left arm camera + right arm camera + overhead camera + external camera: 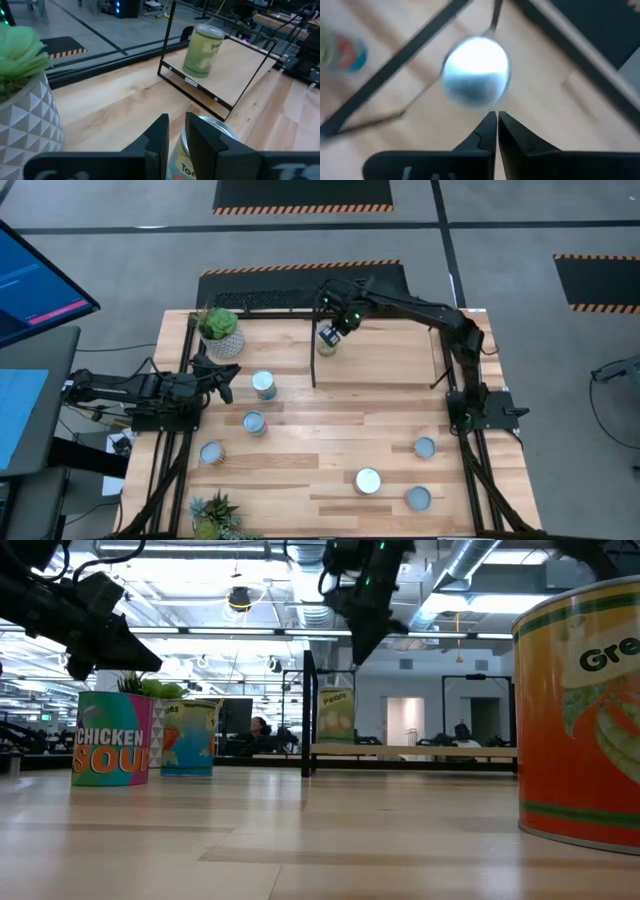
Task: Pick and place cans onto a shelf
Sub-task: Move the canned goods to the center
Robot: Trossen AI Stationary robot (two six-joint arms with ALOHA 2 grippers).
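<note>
A green-labelled can (327, 341) stands upright on the left end of the light wood shelf (385, 355), which is bounded by black rods. The can also shows in the low view (336, 715) and in the left wrist view (202, 50). My right gripper (335, 328) hangs above that can, shut and empty; the right wrist view (496, 117) looks down on the can's silvery top (476, 71). My left gripper (232, 376) is at the table's left, its fingers (162, 132) a narrow gap apart and empty, just left of a blue-labelled can (264, 384).
Several more cans stand on the table: two at the left (254, 422) (211, 452) and three at the near right (425, 447) (368, 480) (418, 498). A potted plant (220, 326) stands at the far left and another (212, 515) at the near left.
</note>
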